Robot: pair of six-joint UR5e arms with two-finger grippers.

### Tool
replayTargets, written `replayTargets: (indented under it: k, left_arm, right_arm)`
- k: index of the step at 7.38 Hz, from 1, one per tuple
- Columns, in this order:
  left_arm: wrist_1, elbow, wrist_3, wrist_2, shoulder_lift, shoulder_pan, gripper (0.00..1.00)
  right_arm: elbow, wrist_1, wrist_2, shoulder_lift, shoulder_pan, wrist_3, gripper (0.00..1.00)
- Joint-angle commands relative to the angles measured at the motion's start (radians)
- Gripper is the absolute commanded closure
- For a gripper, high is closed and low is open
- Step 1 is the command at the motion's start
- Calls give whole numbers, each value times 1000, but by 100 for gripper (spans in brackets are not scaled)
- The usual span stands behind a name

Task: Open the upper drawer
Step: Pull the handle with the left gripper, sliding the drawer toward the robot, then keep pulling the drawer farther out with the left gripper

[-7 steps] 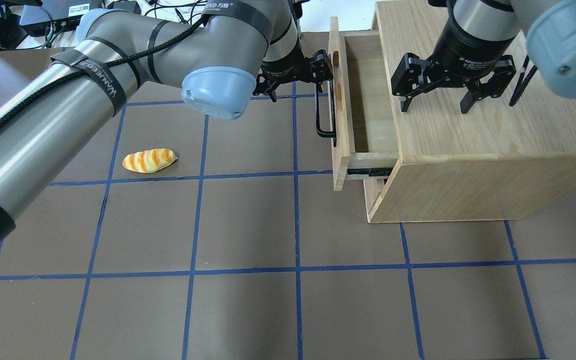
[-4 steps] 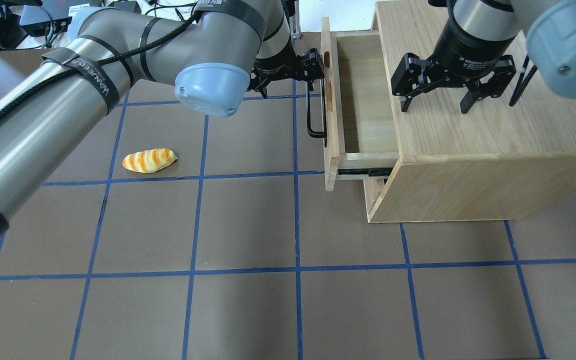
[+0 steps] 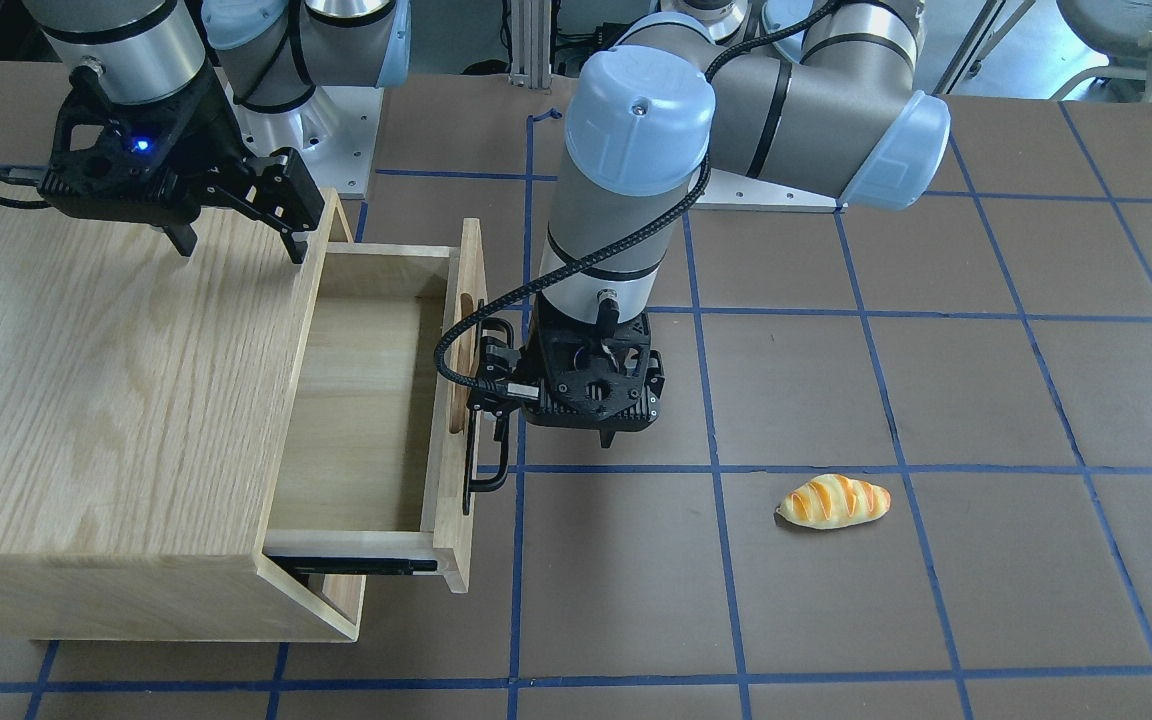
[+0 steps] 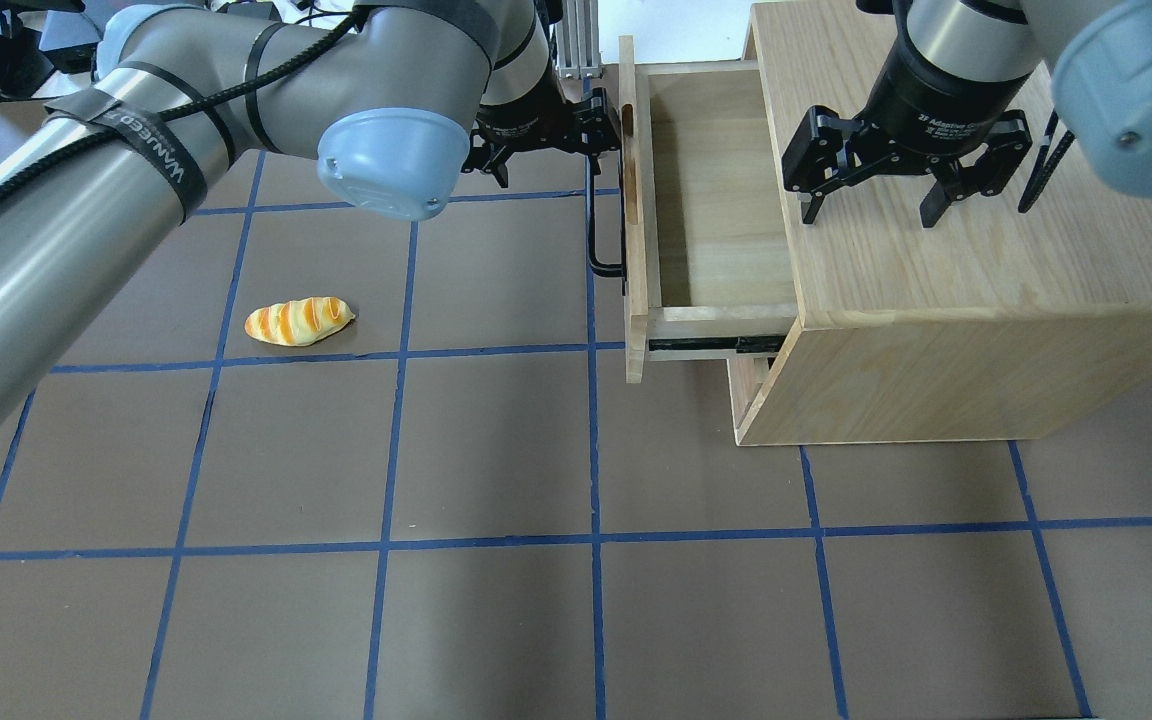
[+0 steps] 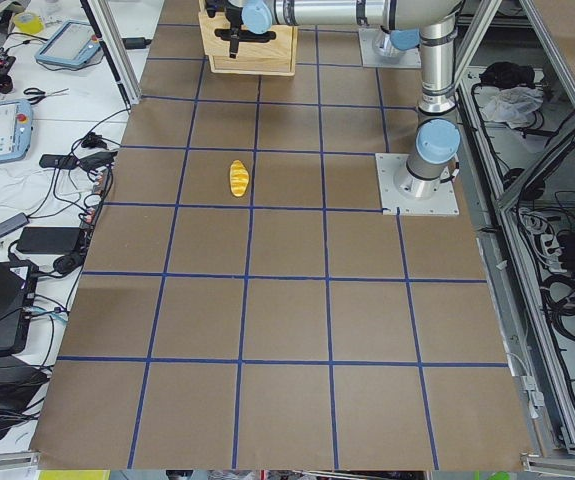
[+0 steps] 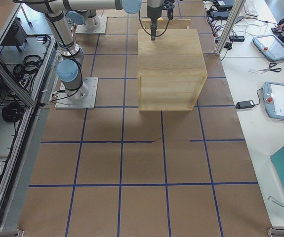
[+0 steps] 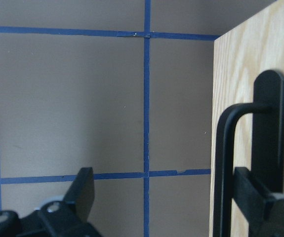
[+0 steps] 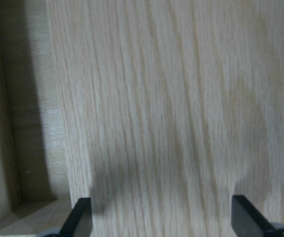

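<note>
left tool (image 7: 164, 177), spread, has one finger behind the handle (image 4: 591, 235) of the upper drawer (image 4: 636, 200), which stands well out of the cabinet (image 4: 936, 290) on the brown, blue-gridded desk (image 4: 496, 450). right tool (image 4: 868, 215) spread over the cabinet top.

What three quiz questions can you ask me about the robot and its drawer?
1. True or false: the upper drawer is shut.
2. The right gripper over the cabinet is: A open, B shut.
3. What food lies on the table?
Key: 1 false; 2 A; 3 a bread roll.
</note>
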Motion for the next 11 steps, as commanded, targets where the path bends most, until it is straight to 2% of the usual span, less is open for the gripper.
replayTargets:
  k: [1,6,11]
  left_arm:
    - [-10,0,39,1,7,18,0]
    - [-43,1,42,-10,32,30,0]
    - [-37,0,-10,-81,13,24,0]
  right_arm:
    - [0,0,0,0,0,0,0]
    - [0,0,0,0,0,0,0]
    - [0,0,0,0,0,0,0]
